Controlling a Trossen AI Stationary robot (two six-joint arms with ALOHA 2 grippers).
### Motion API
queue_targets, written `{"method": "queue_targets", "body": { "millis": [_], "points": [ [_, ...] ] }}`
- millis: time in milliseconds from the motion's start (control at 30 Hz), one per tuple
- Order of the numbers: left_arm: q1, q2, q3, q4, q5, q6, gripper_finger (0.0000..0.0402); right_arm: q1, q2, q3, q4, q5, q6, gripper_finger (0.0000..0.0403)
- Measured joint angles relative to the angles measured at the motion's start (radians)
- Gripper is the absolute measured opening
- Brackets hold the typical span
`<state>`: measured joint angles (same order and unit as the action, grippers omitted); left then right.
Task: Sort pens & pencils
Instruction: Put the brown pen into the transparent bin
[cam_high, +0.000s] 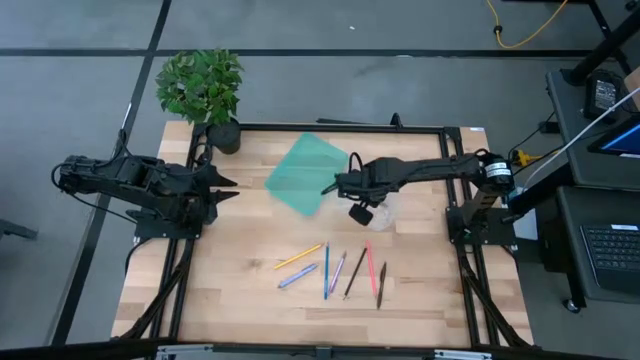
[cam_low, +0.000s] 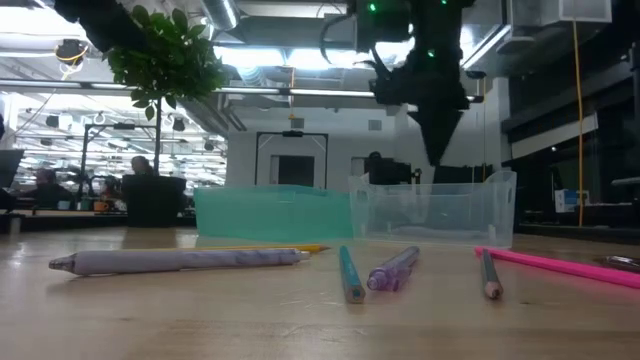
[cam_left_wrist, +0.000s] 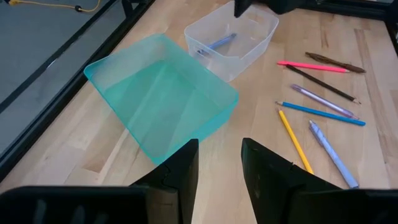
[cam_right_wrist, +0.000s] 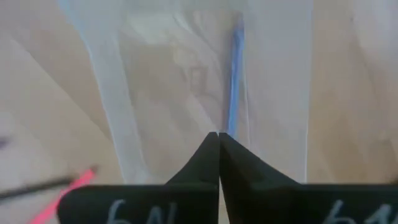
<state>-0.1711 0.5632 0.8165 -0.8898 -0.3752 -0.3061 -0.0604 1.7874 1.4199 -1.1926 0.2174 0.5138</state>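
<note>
Now the right gripper (cam_right_wrist: 219, 138) hangs above the clear bin (cam_left_wrist: 239, 43), jaws closed on nothing, a blue pen (cam_left_wrist: 216, 43) lying inside. Seven pens & pencils (cam_high: 335, 270) lie on the desk (cam_high: 240, 290), near the teal bin (cam_high: 296, 176). Left gripper (cam_left_wrist: 219, 163) waits at the desk's left edge, jaws apart.

— What do you have in front of the left gripper (cam_left_wrist: 219, 163)?

— Your two dark fingers stand apart, nothing between them. Just beyond sits the teal bin (cam_left_wrist: 163, 106), empty, on the wooden surface (cam_left_wrist: 267, 130).

— And past it?

— A clear bin (cam_left_wrist: 231, 38) touching the teal one's far corner, with a blue stick (cam_left_wrist: 216, 43) lying inside. Beside both bins you'll see seven loose sticks: pink (cam_left_wrist: 312, 66), two brown, lavender (cam_left_wrist: 323, 101), blue, yellow (cam_left_wrist: 295, 140), plus a grey-blue one (cam_left_wrist: 332, 154) (pen or pencil, can't tell).
</note>
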Motion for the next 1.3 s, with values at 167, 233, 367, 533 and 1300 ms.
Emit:
{"method": "queue_targets", "body": {
  "millis": [167,233,367,533,1300],
  "points": [
    [0.000,0.000,0.000,0.000,0.000,0.000,0.0115,-0.001,0.000,-0.004,0.042,0.025,-0.028,0.0024],
    [0.000,0.000,0.000,0.000,0.000,0.000,0.0115,-0.001,0.000,-0.004,0.050,0.025,-0.042,0.0020],
    [0.000,0.013,0.000,0.000,0.000,0.000,0.0115,-0.001,0.000,-0.004,0.057,0.025,-0.050,0.0007],
    [0.000,0.031,0.000,0.000,0.000,0.000,0.0115,-0.001,0.000,-0.004,0.060,0.017,-0.048,0.0009],
    [0.000,0.060,0.000,-0.067,-0.007,-0.032,0.0115,0.096,-0.001,-0.004,0.027,-0.301,0.140,0.0074]
  ]
}}
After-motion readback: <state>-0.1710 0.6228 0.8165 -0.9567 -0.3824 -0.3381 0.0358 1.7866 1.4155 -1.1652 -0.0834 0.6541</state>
